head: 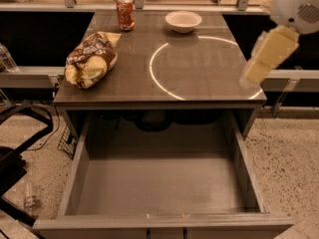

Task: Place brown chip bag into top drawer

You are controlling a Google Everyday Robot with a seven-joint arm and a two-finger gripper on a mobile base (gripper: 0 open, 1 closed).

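One brown chip bag [92, 59]: laid at left edge
top drawer [159, 188]: pulled open
gripper [256, 68]: held above right edge; open

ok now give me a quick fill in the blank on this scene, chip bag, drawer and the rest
1. The chip bag lies on the ____, not in the drawer.
2. The drawer is pulled ____.
3. At the back, right of the soda can, stands a white ____.
4. The gripper hangs at the ____ edge of the table, apart from the chip bag.
Missing words: table; open; bowl; right.
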